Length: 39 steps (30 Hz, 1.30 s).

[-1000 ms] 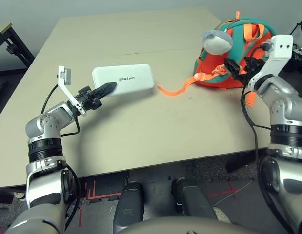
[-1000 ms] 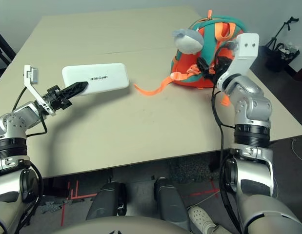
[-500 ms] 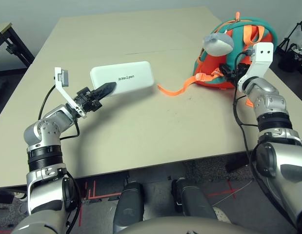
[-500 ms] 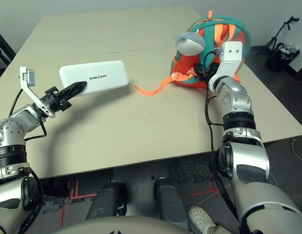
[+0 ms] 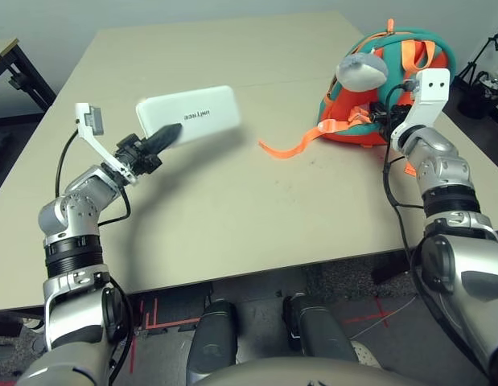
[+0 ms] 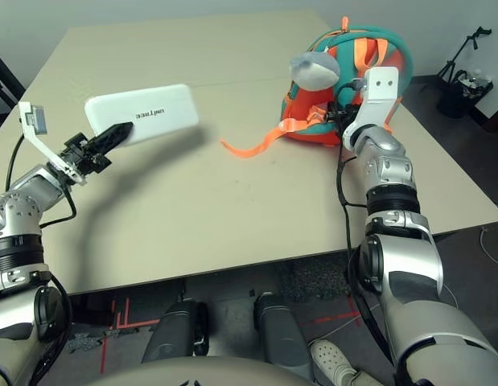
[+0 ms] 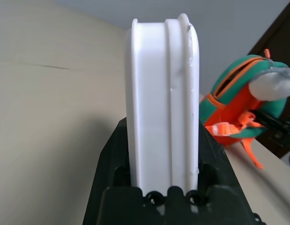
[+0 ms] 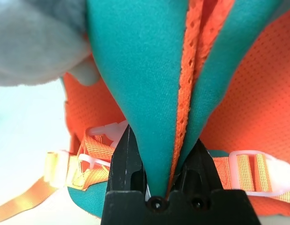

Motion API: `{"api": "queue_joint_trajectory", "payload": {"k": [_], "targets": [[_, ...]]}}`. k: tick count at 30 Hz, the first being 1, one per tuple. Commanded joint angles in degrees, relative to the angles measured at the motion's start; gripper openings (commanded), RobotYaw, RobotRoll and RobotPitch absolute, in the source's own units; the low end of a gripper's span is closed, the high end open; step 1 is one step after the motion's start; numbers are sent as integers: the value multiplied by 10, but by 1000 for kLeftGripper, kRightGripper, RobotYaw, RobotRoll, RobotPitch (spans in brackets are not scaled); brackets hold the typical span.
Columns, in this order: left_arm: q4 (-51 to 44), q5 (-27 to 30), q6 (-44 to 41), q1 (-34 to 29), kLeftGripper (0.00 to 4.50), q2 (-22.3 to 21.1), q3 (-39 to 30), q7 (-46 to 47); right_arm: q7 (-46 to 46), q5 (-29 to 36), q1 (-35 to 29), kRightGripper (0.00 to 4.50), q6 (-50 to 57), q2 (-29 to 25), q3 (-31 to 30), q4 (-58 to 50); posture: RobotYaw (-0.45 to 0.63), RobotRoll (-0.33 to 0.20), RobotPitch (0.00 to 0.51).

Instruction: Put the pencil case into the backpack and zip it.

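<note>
A white case (image 5: pixel 208 100) hung above a pale counter (image 5: pixel 216 209), well left of an orange and teal backpack (image 5: pixel 341 104). The robot's left gripper (image 5: pixel 180 127) grasped the case by its near end, its lettered face showing. Across the counter, the right gripper (image 8: pixel 163 136) was clenched on a teal fold (image 8: pixel 135 61) of the backpack, beside a grey plush charm (image 5: pixel 361 72). A loose orange strap (image 5: pixel 290 151) trailed over the counter between case and backpack.

From where I stood, the step in hand seemed to be steadying the backpack so the case could go in. The next move called for drawing the mouth wide, then bringing the case across, narrow end first; zipping remained.

The left eye view gave the case's flat, lettered face; the left wrist view gave its thin edge and seam, held between two black fingers. The right wrist view revealed the fold pinched between the fingertips, a grip that the arm largely masked in the eye views.
</note>
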<state>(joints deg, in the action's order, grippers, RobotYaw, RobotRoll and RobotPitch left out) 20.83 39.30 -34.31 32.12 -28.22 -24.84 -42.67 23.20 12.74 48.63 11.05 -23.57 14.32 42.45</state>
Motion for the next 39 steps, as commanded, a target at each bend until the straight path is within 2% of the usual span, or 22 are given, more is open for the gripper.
{"api": "queue_joint_trajectory", "payload": {"k": [1, 7, 13, 19, 29, 33, 36, 39], "targets": [[12, -5, 24, 14, 1420, -12, -6, -2, 24, 19, 0, 575, 4, 5, -2, -52, -55, 0, 86], [25, -10, 37, 19, 1420, -11, -3, -4, 52, 42, -1, 575, 35, 8, -5, -127, -65, 0, 85], [36, -16, 45, 22, 1420, -11, 5, -8, 67, 78, -26, 575, 98, 15, -11, -252, -80, 0, 94], [49, -16, 44, 29, 1420, -22, 8, -18, 46, 115, -79, 575, 180, 30, -13, -400, -103, 0, 104], [51, -24, 39, 61, 1420, -52, 22, -39, -36, 182, -185, 575, 328, 92, -36, -637, -117, 0, 115], [24, -18, 30, 59, 1420, -63, 26, -51, -37, 192, -210, 574, 349, 94, -50, -666, -122, 0, 116], [-11, -3, 6, 51, 1420, -79, 29, -74, -24, 170, -236, 574, 338, 78, -68, -647, -120, 0, 116], [-61, 25, -41, 42, 1420, -120, 21, -110, -23, 164, -251, 574, 334, 73, -75, -631, -103, 0, 134]]}}
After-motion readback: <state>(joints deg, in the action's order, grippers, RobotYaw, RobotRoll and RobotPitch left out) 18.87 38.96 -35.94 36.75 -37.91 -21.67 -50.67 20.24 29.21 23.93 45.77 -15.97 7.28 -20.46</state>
